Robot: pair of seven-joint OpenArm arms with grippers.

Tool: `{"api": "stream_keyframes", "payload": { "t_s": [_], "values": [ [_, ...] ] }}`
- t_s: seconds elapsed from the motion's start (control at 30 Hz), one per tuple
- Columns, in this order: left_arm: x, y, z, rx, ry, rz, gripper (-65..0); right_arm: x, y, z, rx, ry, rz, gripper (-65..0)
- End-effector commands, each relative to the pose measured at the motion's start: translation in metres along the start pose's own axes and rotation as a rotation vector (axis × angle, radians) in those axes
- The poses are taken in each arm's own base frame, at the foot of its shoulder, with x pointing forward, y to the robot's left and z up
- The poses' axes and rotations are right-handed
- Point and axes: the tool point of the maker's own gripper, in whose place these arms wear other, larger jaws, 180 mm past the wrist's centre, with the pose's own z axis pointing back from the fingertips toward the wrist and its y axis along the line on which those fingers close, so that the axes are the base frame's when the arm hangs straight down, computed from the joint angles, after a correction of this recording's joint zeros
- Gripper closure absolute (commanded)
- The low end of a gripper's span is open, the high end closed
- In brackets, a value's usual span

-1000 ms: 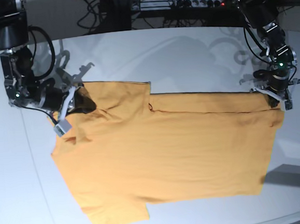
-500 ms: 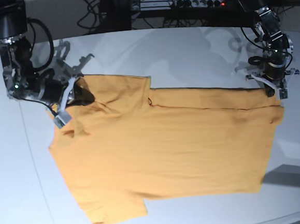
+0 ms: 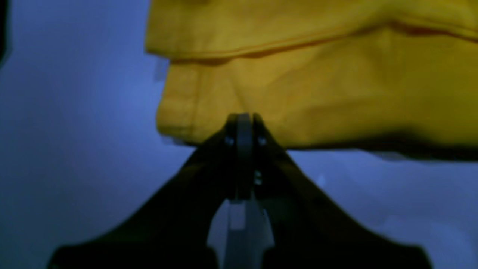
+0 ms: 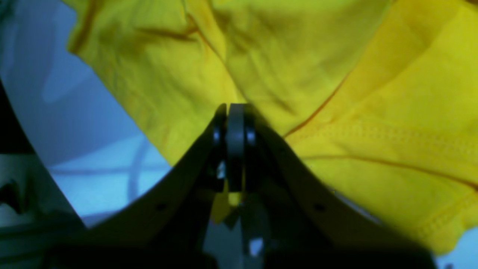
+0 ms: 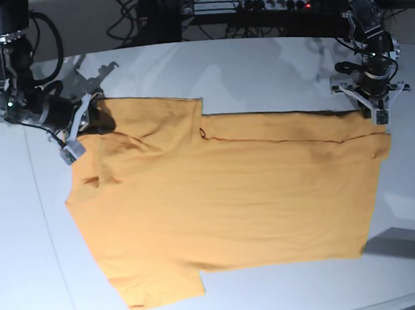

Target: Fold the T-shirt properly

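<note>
The T-shirt [image 5: 226,204], orange-yellow and short-sleeved, lies spread across the pale table [image 5: 258,72], held at two points along its far edge. A fold line runs across the cloth just in front of that edge, and a small dark looped mark [image 5: 203,133] sits on the cloth between the two claws, nearer the right one. One sleeve juts out at the near edge of the table, well apart from both claws.

Right claw [image 5: 90,128], on the left side of the base view: jaws pressed together on a bunched corner of the T-shirt. In the right wrist view the claw [image 4: 233,112] shows its two dark fingers meeting with no gap; the cloth [image 4: 298,93] fans away from the tips in creases, and a stitched hem runs off to one side of them. A scrap of yellow cloth shows between the fingers, behind the tips.

Left claw [image 5: 373,110], on the right side of the base view: jaws likewise fully closed, pinching the far corner of the T-shirt at its hem. In the left wrist view the claw [image 3: 243,119] meets the lower edge of the fabric [image 3: 317,86]; a seam runs across the cloth beyond the tips, and bare table shows on both sides below the cloth.

Behind both claws, beyond the table's far rim, lie dark cables and a power strip [image 5: 253,5].
</note>
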Motion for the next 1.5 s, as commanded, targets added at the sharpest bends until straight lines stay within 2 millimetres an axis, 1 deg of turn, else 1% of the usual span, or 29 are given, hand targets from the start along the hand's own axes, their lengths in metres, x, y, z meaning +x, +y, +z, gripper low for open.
{"api": "stream_keyframes", "payload": {
  "t_s": [0.0,0.07,0.17,0.23,0.27,0.3,0.33,0.4,0.47,0.53,0.67,0.73,0.8,0.83,1.0,1.1,1.17,1.27,1.4,1.47],
  "values": [
    [0.009,0.007,0.004,0.014,-0.003,-0.026,0.0,0.004,0.001,0.006,-0.006,0.012,0.042,-0.3],
    [0.019,0.009,0.009,0.025,-0.012,-0.039,0.0,0.014,0.009,0.009,-0.002,-0.003,0.082,-0.3],
    [0.047,0.013,0.019,0.047,-0.079,-0.067,0.0,0.035,0.024,0.017,0.004,-0.049,0.158,-0.3],
    [0.061,0.016,0.025,0.063,-0.114,-0.085,0.0,0.046,0.03,0.021,0.002,-0.062,0.196,-0.3],
    [0.065,0.017,0.028,0.069,-0.126,-0.092,0.0,0.047,0.03,0.022,-0.001,-0.055,0.206,-0.3],
    [0.068,0.022,0.03,0.082,-0.134,-0.093,0.0,0.05,0.03,0.023,-0.007,-0.051,0.221,-0.3],
    [0.068,0.032,0.034,0.109,-0.136,-0.084,0.0,0.054,0.03,0.024,-0.011,-0.049,0.234,-0.3],
    [0.064,0.05,0.039,0.153,-0.132,-0.056,0.0,0.059,0.031,0.025,-0.014,-0.054,0.252,-0.3],
    [0.068,0.062,0.042,0.184,-0.145,-0.037,0.0,0.063,0.032,0.026,-0.014,-0.066,0.257,-0.3],
    [0.07,0.067,0.04,0.195,-0.149,-0.021,0.0,0.074,0.029,0.026,-0.022,-0.084,0.27,-0.3],
    [0.077,0.071,0.03,0.194,-0.156,-0.001,0.0,0.098,0.034,0.021,-0.015,-0.137,0.284,-0.3],
    [0.082,0.072,0.025,0.193,-0.163,0.02,0.0,0.107,0.033,0.021,-0.018,-0.149,0.298,-0.3],
    [0.086,0.073,0.017,0.19,-0.166,0.038,0.0,0.112,0.024,0.018,-0.028,-0.137,0.29,-0.3],
    [0.088,0.07,0.013,0.179,-0.165,0.038,0.0,0.114,0.02,0.017,-0.031,-0.134,0.286,-0.3],
    [0.078,0.056,-0.01,0.116,-0.112,0.018,0.0,0.112,-0.001,0.007,-0.037,-0.109,0.224,-0.3],
    [0.082,0.05,-0.021,0.095,-0.107,0.039,0.0,0.115,-0.014,0.002,-0.043,-0.112,0.189,-0.3],
    [0.077,0.048,-0.028,0.084,-0.09,0.056,0.0,0.115,-0.023,-0.001,-0.044,-0.118,0.16,-0.3],
    [0.068,0.044,-0.036,0.069,-0.061,0.079,0.0,0.107,-0.037,-0.009,-0.045,-0.11,0.098,-0.3],
    [0.05,0.039,-0.043,0.051,-0.016,0.099,0.0,0.088,-0.053,-0.015,-0.051,-0.092,0.019,-0.3],
    [0.046,0.038,-0.045,0.048,-0.004,0.103,0.0,0.078,-0.056,-0.018,-0.049,-0.076,-0.002,-0.3]
  ]
}}
